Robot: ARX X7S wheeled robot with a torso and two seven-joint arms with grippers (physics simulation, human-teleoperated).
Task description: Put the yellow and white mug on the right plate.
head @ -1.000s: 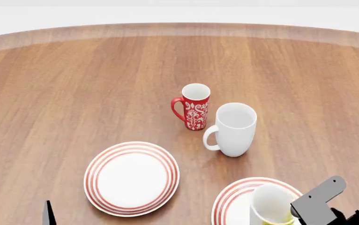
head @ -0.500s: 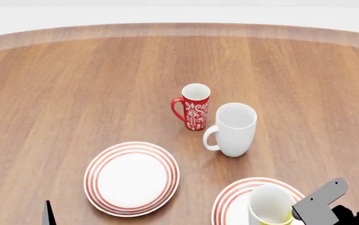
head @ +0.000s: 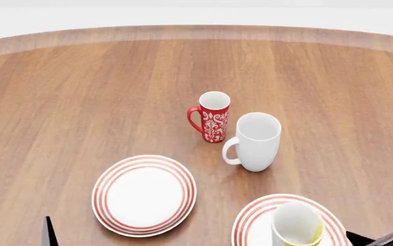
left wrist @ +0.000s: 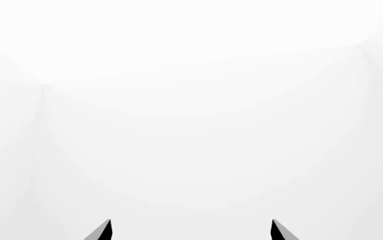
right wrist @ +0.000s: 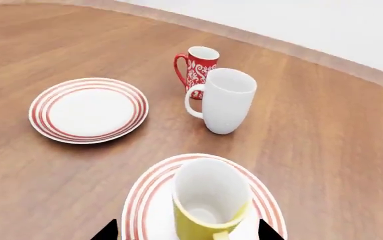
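The yellow and white mug [head: 296,226] stands upright on the right plate [head: 250,224], near the table's front right. In the right wrist view the mug [right wrist: 208,200] sits on the ringed plate [right wrist: 141,200], handle toward the camera. My right gripper [right wrist: 188,231] is open, one fingertip [right wrist: 109,231] at each side of the mug, apart from it. Only a dark corner of the right arm [head: 391,238] shows in the head view. My left gripper [left wrist: 191,231] is open and faces blank white. A sliver of the left arm [head: 48,233] shows at the front left.
The look-alike left plate [head: 100,195] lies at the front centre-left. A tall white mug [head: 255,141] and a slim red patterned mug [head: 214,117] stand together behind the right plate. The wooden table's [head: 80,92] far edge runs nearly straight across the back.
My right arm has drawn back toward the front right, almost leaving the head view. The yellow and white mug stays on the right plate. The left arm barely shifted.
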